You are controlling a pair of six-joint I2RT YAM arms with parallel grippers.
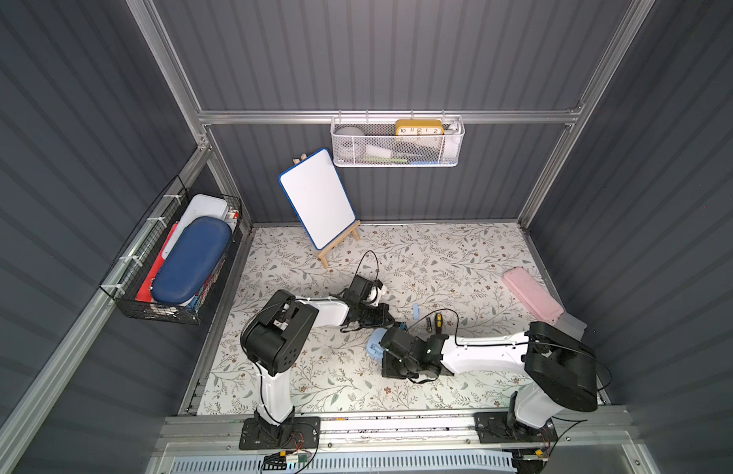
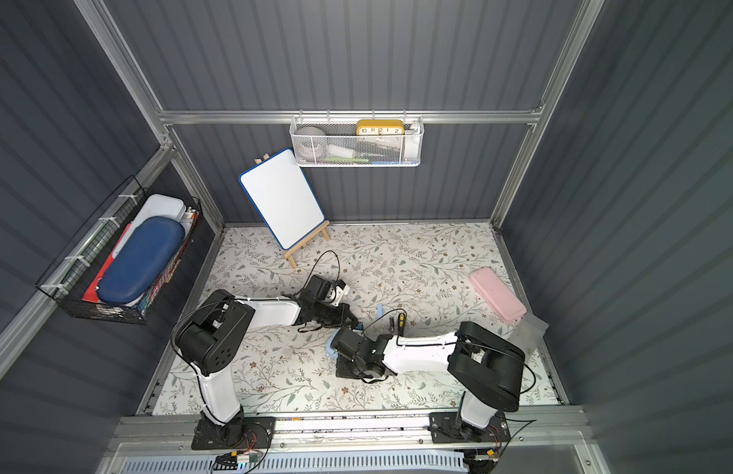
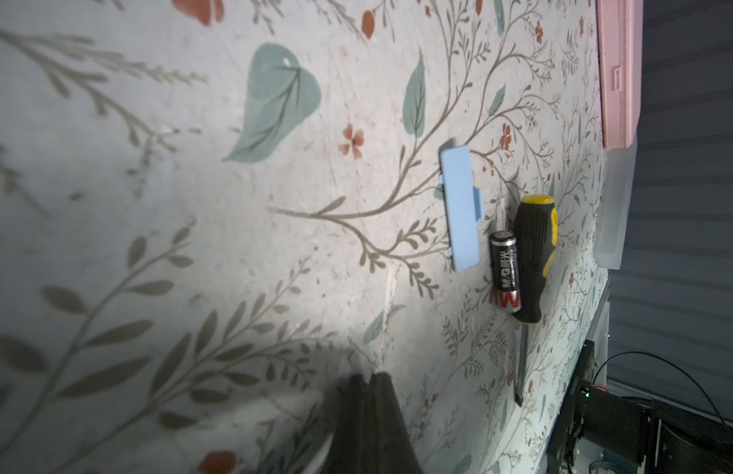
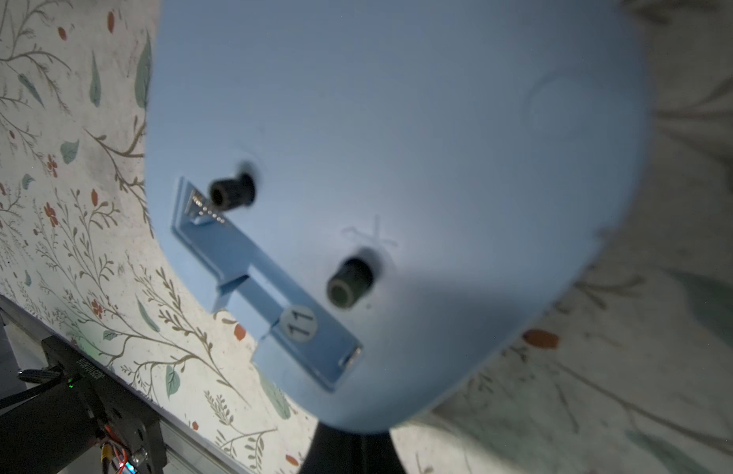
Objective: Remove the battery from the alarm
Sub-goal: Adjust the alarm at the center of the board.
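I see both sets of jaws clenched. The left gripper [image 3: 371,377] holds nothing, and the right gripper [image 4: 352,447] sits at the rim of the face-down pale-blue rounded alarm clock [image 4: 377,123]. The slim dark cylindrical battery [image 3: 505,273] lies on the floral mat [image 3: 192,164] at two o'clock from the clock, touching the black-and-yellow-handled screwdriver [image 3: 535,262].

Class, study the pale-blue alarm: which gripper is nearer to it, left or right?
Right. The right gripper, shut, sits at the edge of the alarm, over its back. The left gripper, also shut, lies apart from it on its far side, pointing toward the battery.
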